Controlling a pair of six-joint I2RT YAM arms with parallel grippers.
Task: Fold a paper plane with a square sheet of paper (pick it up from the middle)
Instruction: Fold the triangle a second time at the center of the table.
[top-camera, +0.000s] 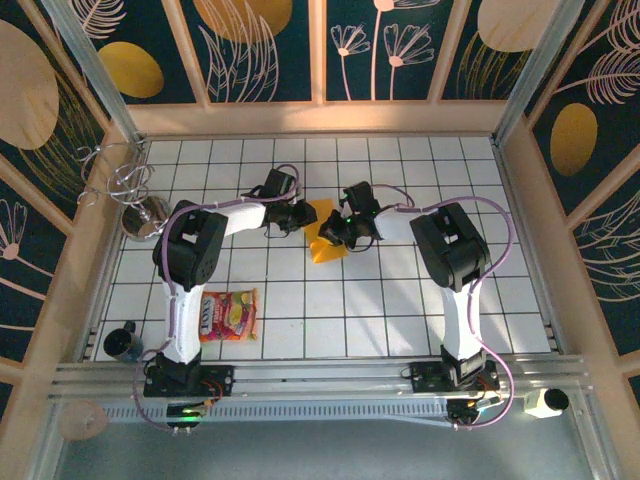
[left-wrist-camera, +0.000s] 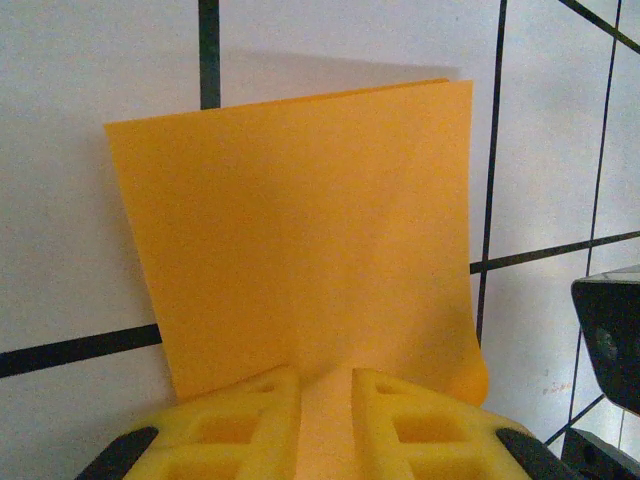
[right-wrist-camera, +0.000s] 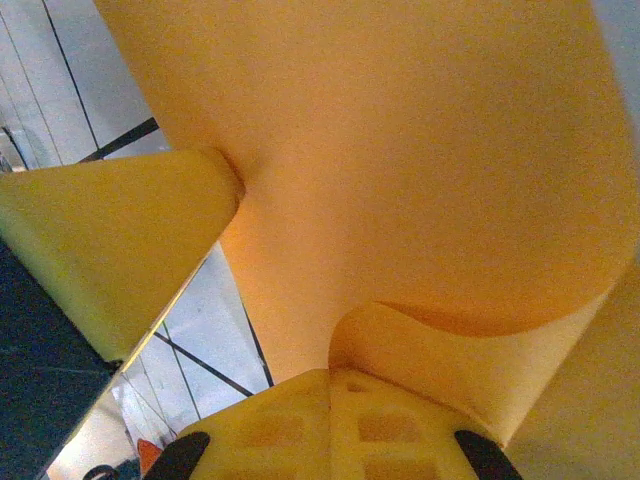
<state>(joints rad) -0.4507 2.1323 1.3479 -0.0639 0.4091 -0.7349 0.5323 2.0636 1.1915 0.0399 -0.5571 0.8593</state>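
Risks from here:
- The thin orange-yellow square sheet of paper (top-camera: 325, 245) is held by the right gripper alone. If that arm pulls or twists too hard, it could tear at the pinch point or slip out of the grip.
- In the right wrist view the sheet (right-wrist-camera: 400, 150) bulges and curls back near the fingertips. Pressing it down in that shape would likely set a stray crease off the intended fold line.
- The two wrists sit very close over the middle of the white tiled desk (top-camera: 400, 290). Any inward move risks a knock between them.

Grip state:
- Left gripper (top-camera: 298, 215): narrow, and in its own wrist view a strip of the paper sits between the yellow fingers, but they are parted and do not grip it.
- Right gripper (top-camera: 342, 228): closed tight. In its wrist view the paper rises straight from the fingertips of the right gripper (right-wrist-camera: 330, 400), so I judge it pinched on the sheet, though the contact line itself is hidden.

Position: the sheet (left-wrist-camera: 300, 240) lies at the desk centre between the two grippers. From the left gripper it spreads away, mostly flat over the tiles, with its right corner lifting slightly. The right gripper's side is raised and bowed.
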